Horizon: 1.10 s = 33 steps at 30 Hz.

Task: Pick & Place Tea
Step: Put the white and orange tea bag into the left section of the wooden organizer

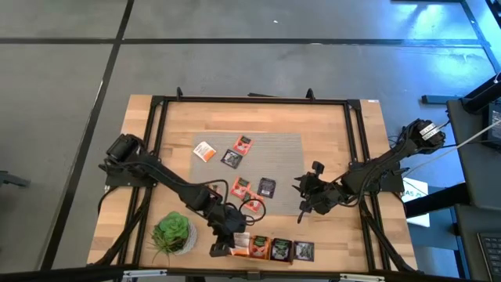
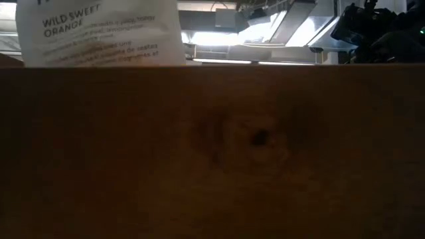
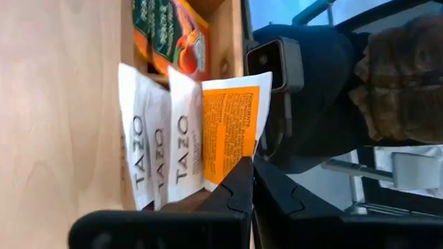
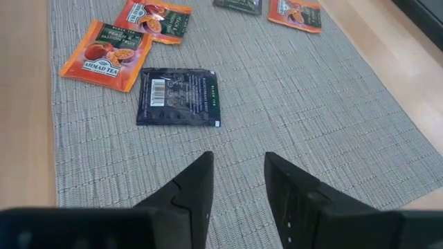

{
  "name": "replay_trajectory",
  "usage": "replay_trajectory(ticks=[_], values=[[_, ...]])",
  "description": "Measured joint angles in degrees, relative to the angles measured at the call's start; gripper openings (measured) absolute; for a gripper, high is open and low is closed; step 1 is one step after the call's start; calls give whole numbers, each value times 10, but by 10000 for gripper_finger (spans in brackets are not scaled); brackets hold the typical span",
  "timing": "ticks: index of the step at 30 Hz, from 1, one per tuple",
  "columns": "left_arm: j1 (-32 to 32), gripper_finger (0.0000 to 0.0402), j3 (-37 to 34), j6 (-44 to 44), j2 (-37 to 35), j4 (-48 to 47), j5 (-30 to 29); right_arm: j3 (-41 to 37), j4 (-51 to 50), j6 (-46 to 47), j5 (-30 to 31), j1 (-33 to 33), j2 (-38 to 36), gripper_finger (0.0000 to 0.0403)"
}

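Left gripper [image 3: 249,181] is clenched on an orange sachet [image 3: 232,124] beside the plant [image 1: 171,233]. Right gripper [image 4: 239,173] is released; a black sachet [image 4: 177,97] lies just ahead, long axis crosswise.

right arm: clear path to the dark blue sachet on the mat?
Probably yes. The right gripper is open and empty, hovering over bare grey mat, with the dark blue sachet lying flat just ahead, nothing between.

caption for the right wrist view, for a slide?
Right gripper, jaws open, hovers over the grey mat just short of a black tea sachet; orange sachets lie beyond.

Overhead sees all — wrists close, low blocked.
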Motion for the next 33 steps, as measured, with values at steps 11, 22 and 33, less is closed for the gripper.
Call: replay_trajectory(ticks=[11,22,33], values=[[31,2,1,-21,-3,-1,71,0,5,0,0,0,0,131],[37,3,1,-12,16,7,83,0,5,-3,0,0,0,131],[37,2,0,3,41,21,100,0,5,-4,5,0,0,131]])
